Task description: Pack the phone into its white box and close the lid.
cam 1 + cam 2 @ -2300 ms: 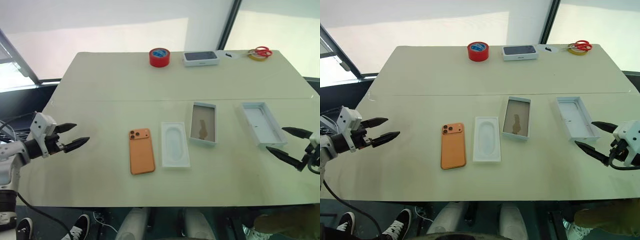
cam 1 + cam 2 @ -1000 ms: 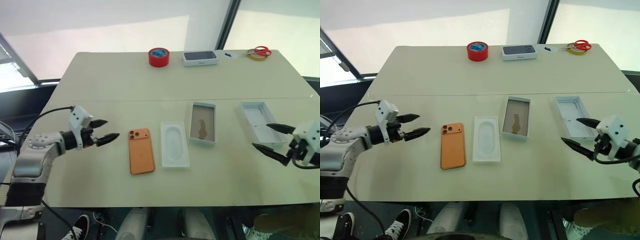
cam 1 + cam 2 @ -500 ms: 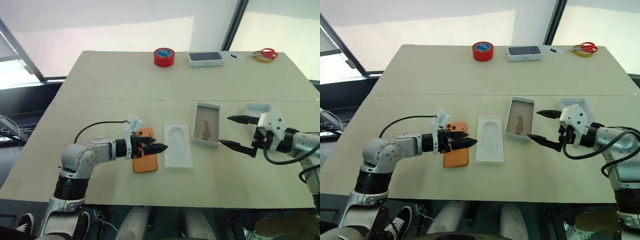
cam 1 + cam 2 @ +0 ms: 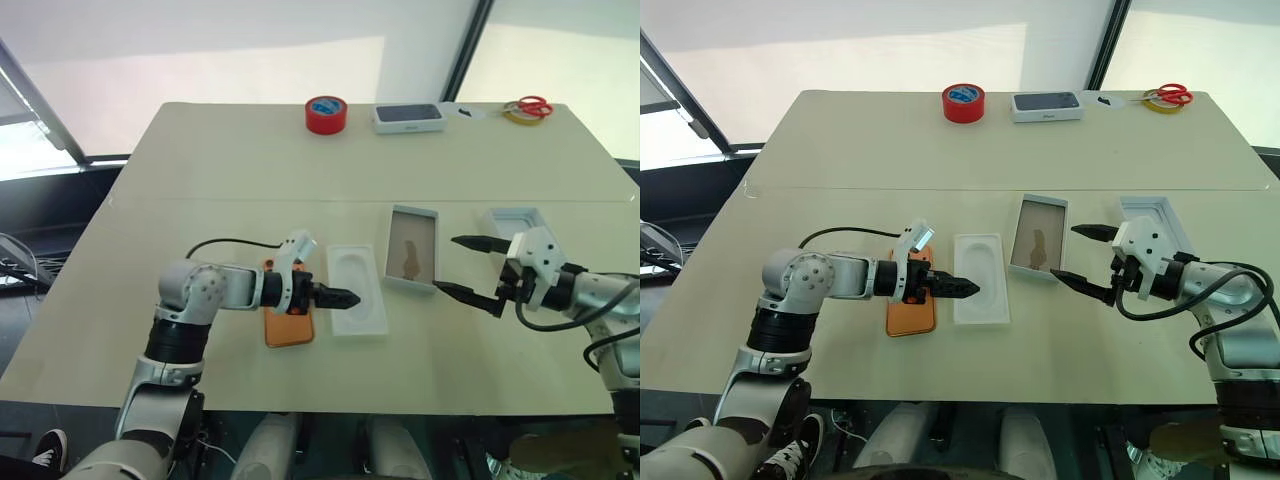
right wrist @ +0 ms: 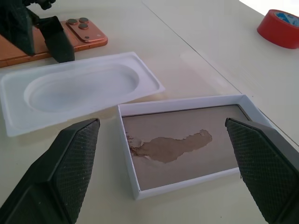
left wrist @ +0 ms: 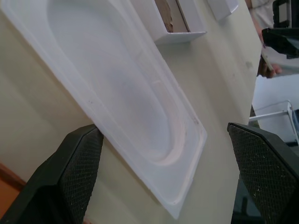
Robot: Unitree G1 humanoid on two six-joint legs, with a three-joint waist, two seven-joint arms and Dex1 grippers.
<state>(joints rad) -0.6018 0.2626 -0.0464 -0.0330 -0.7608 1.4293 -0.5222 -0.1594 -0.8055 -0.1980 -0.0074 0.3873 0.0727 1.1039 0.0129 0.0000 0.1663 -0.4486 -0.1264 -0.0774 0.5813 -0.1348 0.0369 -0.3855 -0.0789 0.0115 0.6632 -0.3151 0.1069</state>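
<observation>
While nothing is packed yet, everything sits on the broad pale cream table (image 4: 200, 150), with the working pieces in a row near its front edge.

Largest of them is the white moulded insert with an oval recess (image 4: 357, 288), at the centre. At its nine o'clock, partly under the left arm, lies the flat orange smartphone (image 4: 288, 325), back up; the right wrist view shows its three lenses. At the insert's two o'clock stands the shallow white cardboard box with a brownish floor (image 4: 411, 246), empty. At the box's three o'clock, behind the right wrist, is the shallow white lid tray (image 4: 512, 214).

The left gripper (image 4: 962, 288) reaches across the phone, its tips over the insert's near-left edge, fingers spread and holding nothing. The right gripper (image 4: 468, 267) hovers beside the box's right wall, spread wide and empty.

At the far edge, around twelve o'clock, sit a red tape roll (image 4: 325, 113), a closed dark-topped white box (image 4: 407, 117) and red-handled scissors (image 4: 527, 103).

The phone is likely stiff, fairly heavy and slick, lying flush on the table. Pinching across its long edges near mid-length looks safest, perhaps after sliding it toward the table edge. The cardboard walls are thin and would crush easily.
</observation>
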